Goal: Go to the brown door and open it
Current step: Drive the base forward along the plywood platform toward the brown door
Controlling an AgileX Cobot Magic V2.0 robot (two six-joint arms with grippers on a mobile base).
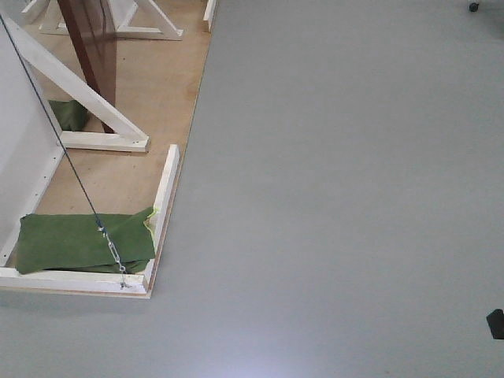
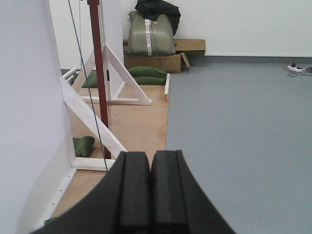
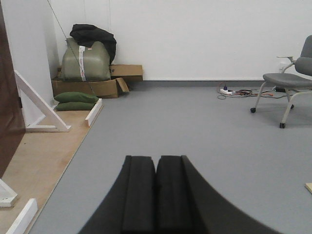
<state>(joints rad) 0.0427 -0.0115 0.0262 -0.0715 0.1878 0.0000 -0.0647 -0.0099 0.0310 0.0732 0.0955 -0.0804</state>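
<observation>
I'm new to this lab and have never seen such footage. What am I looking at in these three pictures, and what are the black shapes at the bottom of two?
This is a wheeled robot with two arms, each ending in a two-fingered gripper. One picture is from a front camera looking down at the grey floor and a plywood platform carrying white braces, a green sandbag and the lower part of the brown door. The other two are from wrist cameras: the black shapes are the left gripper and the right gripper, both closed and holding nothing. The right wrist view shows a chair and cardboard boxes.
</observation>
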